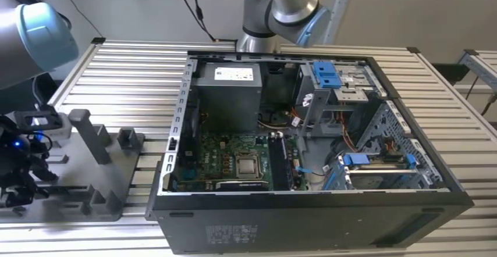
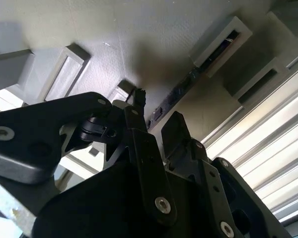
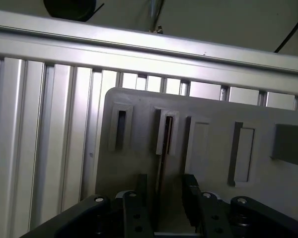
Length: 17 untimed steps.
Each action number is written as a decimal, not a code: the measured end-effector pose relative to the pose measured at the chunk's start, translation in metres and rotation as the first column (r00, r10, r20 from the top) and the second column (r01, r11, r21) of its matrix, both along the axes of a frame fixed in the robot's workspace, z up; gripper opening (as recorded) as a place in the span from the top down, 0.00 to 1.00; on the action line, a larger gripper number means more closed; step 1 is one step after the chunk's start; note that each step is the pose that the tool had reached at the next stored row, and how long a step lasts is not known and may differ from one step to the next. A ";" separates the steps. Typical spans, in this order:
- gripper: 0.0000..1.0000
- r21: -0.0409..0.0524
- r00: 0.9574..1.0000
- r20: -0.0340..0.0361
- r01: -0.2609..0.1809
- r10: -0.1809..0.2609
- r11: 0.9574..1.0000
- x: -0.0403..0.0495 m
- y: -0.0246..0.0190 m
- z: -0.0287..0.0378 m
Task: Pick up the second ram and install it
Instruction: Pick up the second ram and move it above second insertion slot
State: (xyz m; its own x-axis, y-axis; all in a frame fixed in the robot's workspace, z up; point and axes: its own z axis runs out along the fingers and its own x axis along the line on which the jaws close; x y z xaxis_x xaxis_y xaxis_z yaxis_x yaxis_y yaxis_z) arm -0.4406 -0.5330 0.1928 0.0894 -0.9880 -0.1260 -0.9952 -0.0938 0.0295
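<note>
Arm [image 1: 35,33]: a large grey-and-blue joint fills the upper left corner of the exterior view. The wrist hangs down the left edge, and another grey-and-blue joint stands at top centre behind the case.
Gripper [image 1: 17,181]: lower left edge of the exterior view, pointing down over the tray. The fingers [image 3: 141,201] are parted, one on each side of the card, with a gap visible, and they clasp nothing.
Fixture tray [image 1: 116,181]: grey, with upright posts and slots, lying lower left on the table.
Second ram [image 3: 160,173]: a thin strip standing edge-on in a tray slot, running in between the fingers.
Table [image 1: 132,65]: ribbed aluminium slats under everything.
Computer case [image 1: 311,210]: centre to right of the frame, side open, with the green motherboard [image 1: 233,164] inside and blue latches [image 1: 326,74] at upper right.
First wrist view: the card seen along its edge, with neighbouring slots beside it.
Second wrist view: the card [image 2: 186,87] seen slantwise as a dark strip beyond the fingertips.
Exterior view: the arm's posture and the case. The card is too small to make out there.
</note>
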 end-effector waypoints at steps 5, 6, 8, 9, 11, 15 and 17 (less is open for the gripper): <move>0.58 0.000 1.000 0.000 0.000 0.000 1.000 -0.0001 0.0000 -0.0010; 0.58 0.000 1.000 0.000 0.000 0.000 1.000 -0.0001 0.0000 -0.0010; 0.58 0.000 1.000 0.000 0.000 0.000 1.000 -0.0001 0.0000 -0.0011; 0.58 0.000 1.000 0.000 0.000 0.000 1.000 -0.0001 0.0000 -0.0011; 0.60 0.000 1.000 0.000 0.000 0.000 1.000 -0.0001 0.0000 -0.0011; 0.79 0.000 1.000 0.000 0.000 0.000 1.000 -0.0001 0.0000 -0.0011; 0.79 0.000 1.000 0.000 0.000 0.000 1.000 -0.0001 0.0000 -0.0011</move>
